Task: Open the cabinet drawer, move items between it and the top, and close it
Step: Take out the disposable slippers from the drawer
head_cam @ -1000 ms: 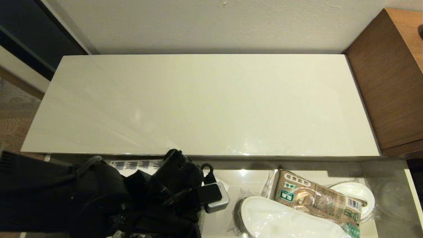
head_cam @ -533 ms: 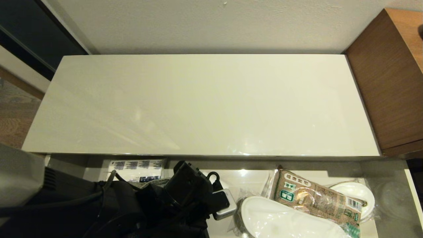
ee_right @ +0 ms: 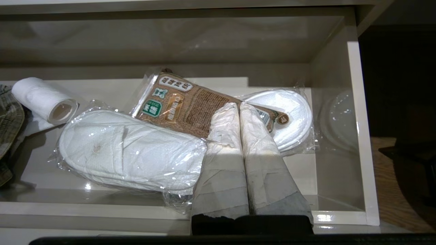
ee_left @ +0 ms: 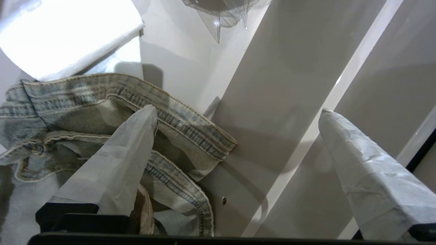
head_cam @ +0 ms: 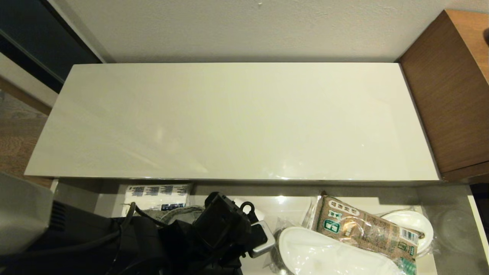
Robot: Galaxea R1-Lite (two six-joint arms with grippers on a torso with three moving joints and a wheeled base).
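The cabinet drawer point(head_cam: 450, 229) stands pulled out below the bare glossy top point(head_cam: 237, 122). Inside lies a grey-green denim garment point(ee_left: 112, 98), mostly hidden under my left arm point(head_cam: 133, 244) in the head view. My left gripper point(ee_left: 237, 110) is open and empty; one finger hovers over the denim, the other beyond the drawer's wall point(ee_left: 272, 102). Two wrapped white slippers point(ee_right: 129, 149) point(head_cam: 324, 256) lie in the drawer's right half. My right gripper point(ee_right: 239, 105) is shut on nothing, held in front of the drawer, out of the head view.
A brown printed packet point(ee_right: 184, 105) point(head_cam: 363, 229) rests across the slippers. A white paper roll point(ee_right: 44, 98) lies beside the denim. A white printed pack point(head_cam: 156, 193) sits at the drawer's back left. A brown wood desk point(head_cam: 450, 95) borders the top on the right.
My left arm has swung to the right and sunk lower over the drawer, uncovering the white printed pack. Its gripper stayed open. The right gripper has not moved.
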